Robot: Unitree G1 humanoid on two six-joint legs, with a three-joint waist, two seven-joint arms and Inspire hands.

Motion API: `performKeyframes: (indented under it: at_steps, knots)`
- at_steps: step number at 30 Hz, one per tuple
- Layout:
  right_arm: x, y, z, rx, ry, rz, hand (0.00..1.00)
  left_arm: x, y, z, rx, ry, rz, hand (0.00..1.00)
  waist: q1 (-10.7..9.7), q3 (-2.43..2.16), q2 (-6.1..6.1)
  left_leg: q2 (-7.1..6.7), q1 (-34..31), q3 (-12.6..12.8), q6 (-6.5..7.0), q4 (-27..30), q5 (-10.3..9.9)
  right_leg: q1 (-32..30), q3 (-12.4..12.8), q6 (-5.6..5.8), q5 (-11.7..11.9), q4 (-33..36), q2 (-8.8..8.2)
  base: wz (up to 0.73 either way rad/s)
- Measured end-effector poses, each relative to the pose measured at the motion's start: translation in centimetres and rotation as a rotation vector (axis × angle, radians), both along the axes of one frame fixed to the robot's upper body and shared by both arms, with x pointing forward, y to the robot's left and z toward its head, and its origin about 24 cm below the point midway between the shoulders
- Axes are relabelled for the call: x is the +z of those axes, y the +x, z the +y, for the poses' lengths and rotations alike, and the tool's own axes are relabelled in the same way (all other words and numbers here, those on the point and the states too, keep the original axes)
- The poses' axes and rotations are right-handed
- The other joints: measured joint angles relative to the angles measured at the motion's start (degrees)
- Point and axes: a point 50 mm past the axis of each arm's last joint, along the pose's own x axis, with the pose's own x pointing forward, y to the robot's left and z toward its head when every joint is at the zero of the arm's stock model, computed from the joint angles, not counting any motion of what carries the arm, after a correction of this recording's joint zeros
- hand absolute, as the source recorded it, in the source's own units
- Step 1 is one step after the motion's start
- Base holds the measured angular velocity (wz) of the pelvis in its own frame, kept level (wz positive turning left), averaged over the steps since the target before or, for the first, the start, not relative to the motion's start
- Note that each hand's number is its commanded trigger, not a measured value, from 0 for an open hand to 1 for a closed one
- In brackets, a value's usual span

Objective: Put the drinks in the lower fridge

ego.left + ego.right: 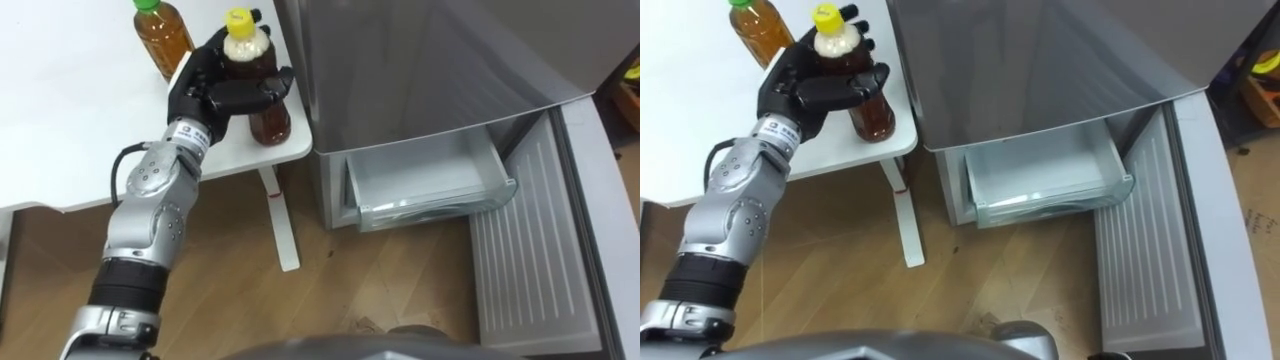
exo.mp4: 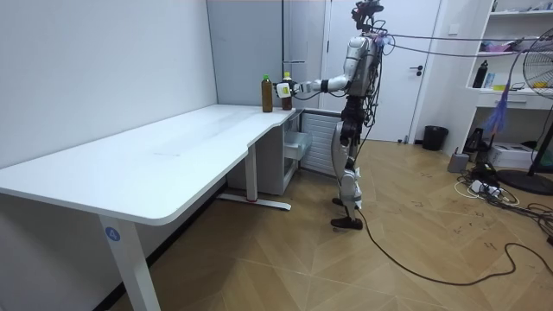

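Left eye view, we see a green-capped bottle (image 1: 160,35) standing on the table (image 1: 60,120). Our left hand (image 1: 215,85) is starting to close its fingers round the yellow-capped bottle (image 1: 270,120) at the table's corner. Right of the table, the fridge drawer (image 1: 420,175) sits open.

There are two tea bottles, one green-capped bottle (image 1: 160,35) and one yellow-capped bottle (image 1: 270,120), one white counter (image 1: 70,110), one grey fridge (image 1: 420,60), one pulled-out drawer (image 1: 430,170) and one robot hand (image 1: 212,85).
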Motion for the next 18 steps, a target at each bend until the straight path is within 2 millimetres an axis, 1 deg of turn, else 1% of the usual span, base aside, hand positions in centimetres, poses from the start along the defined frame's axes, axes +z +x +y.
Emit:
performKeyframes:
  at_steps: [10,18]
  knots:
    - [-0.01,-0.11,0.03,0.008,0.004,0.017,0.00,-0.22,-0.06,-0.02,-0.015,0.015,0.023,1.00,-0.2,0.01,-0.04,0.00,-0.1,0.0,0.00,0.0,0.0,-0.2,-0.2,0.00,0.0,-0.1,-0.02,0.00]
    - [-0.01,-0.09,0.04,0.015,0.003,0.017,0.00,-0.17,-0.05,0.00,-0.012,0.020,0.022,1.00,-0.6,-0.12,-0.08,0.00,-0.2,-0.1,0.00,0.1,0.0,-0.2,-0.3,-0.01,0.0,-0.1,-0.07,0.00]
